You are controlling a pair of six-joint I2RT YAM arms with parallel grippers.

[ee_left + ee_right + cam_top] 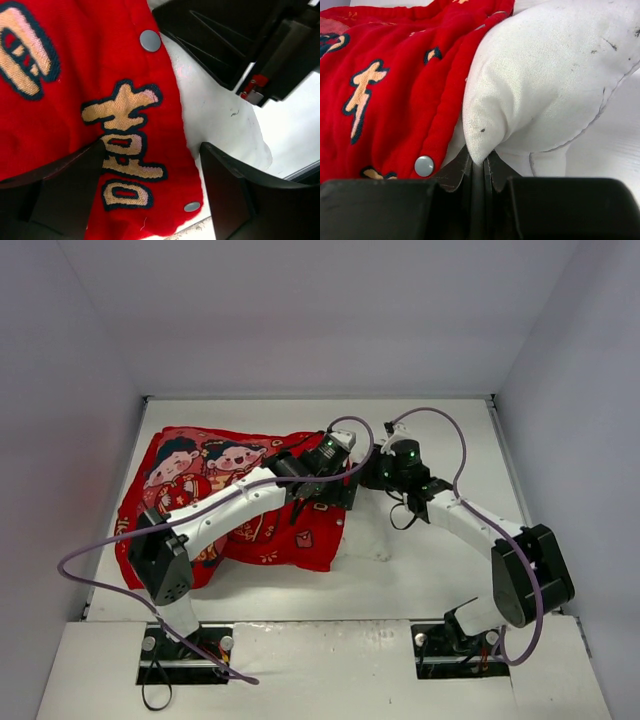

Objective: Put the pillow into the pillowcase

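- Two arms meet at the right-hand edge of the pillowcase [300, 540], which lies on the left half of the table [430, 570] with its cartoon print facing up.
- From the right wrist view, the pillow [545, 85] bulges out of the case's open edge as a plump white corner. The rest of it runs in under the red fabric.
- I'd say the bulk of the pillow is already inside. The overhead view shows hardly any white beyond the red edge, though white on a white table is hard to make out.
- The right gripper [478, 172] is pinched tight on a fold at the pillow's corner, just beside a metal snap [424, 165] on the case's hem.
- The left gripper [152, 147] is spread wide and grips nothing. One finger sits over the gold characters and the other over the white pillow, so the snap-lined hem [150, 40] runs between them.
- What's left, as I judge it, is to tuck that last corner past the hem and pull the red edge over it.
- The snaps look undone, but the task doesn't ask for them to be fastened.
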